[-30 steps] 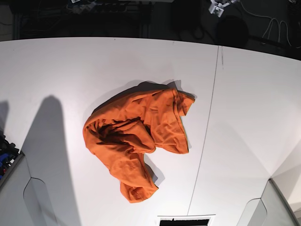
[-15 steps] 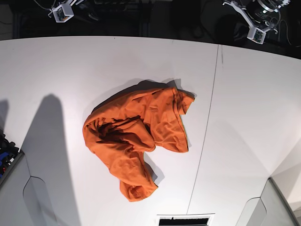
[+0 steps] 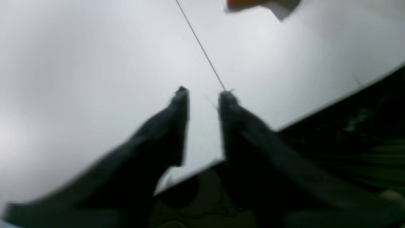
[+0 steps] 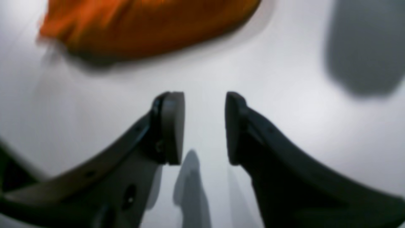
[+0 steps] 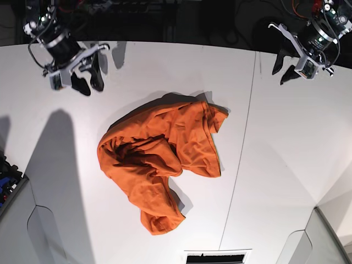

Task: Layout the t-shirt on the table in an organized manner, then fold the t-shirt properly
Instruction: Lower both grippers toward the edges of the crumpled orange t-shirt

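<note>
The orange t-shirt (image 5: 159, 159) lies crumpled in a heap in the middle of the white table (image 5: 286, 165), one end trailing toward the near edge. My left gripper (image 5: 282, 70) hovers over the far right of the table beside the dark seam (image 5: 242, 154), well away from the cloth. In the left wrist view the left gripper (image 3: 204, 93) is open and empty, with only a sliver of the t-shirt (image 3: 243, 2) at the top. My right gripper (image 5: 91, 85) hangs over the far left. In the right wrist view it (image 4: 205, 95) is open and empty, the t-shirt (image 4: 142, 25) lying ahead of it.
The table's dark far edge (image 5: 165, 41) runs behind both arms. A dark slot (image 5: 215, 257) sits at the near edge, grey panels (image 5: 38, 231) flank the near corners, and blue parts (image 5: 5, 184) lie at the left edge. Arm shadows fall on the left side.
Both arms have come in from beyond the far edge to hover over the table's far corners. Both grippers have opened. The t-shirt has not moved.
</note>
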`<state>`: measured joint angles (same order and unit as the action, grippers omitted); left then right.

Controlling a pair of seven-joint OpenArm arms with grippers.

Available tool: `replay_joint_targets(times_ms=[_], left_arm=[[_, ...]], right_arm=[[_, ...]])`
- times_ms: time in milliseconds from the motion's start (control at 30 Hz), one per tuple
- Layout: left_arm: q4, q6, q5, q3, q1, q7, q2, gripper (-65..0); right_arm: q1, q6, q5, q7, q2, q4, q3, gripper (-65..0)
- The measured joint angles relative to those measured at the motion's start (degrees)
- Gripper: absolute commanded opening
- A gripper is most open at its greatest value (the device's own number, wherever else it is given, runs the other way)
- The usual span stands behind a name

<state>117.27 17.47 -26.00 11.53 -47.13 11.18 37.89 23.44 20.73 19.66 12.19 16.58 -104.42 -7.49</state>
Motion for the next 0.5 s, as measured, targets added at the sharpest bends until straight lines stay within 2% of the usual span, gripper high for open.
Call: replay_joint_targets(times_ms=[67, 133, 233, 400, 500], left_arm=[[-0.02, 0.15, -0.02, -0.15, 2.38, 0.04, 1.27, -31.8], [0.0, 0.09, -0.87, -0.81, 5.49, 1.01, 2.8, -31.6], [-0.07, -0.02, -2.75, -2.95, 10.67, 2.64, 4.17, -31.6], [-1.22, 0.02, -3.02, -8.7, 17.27, 2.93, 4.31, -31.6], [-4.04, 0.11, -2.89, -14.88, 22.6, 2.91, 3.89, -31.6]], right_arm=[[-3.8, -2.03, 0.11, 0.5, -2.16, 1.42, 0.0, -32.7], [-7.61, -4.31, -0.98, 0.79, -4.7, 4.04, -0.02, -28.8], [-12.66, -7.15, -3.15, 1.88, -8.48, 7.65, -0.07, -28.7], [-17.51, -11.5, -4.92, 4.13, -14.05, 9.64, -0.15, -28.8], [-18.71, -12.17, -6.99, 4.98, -16.15, 12.24, -0.2, -28.7]])
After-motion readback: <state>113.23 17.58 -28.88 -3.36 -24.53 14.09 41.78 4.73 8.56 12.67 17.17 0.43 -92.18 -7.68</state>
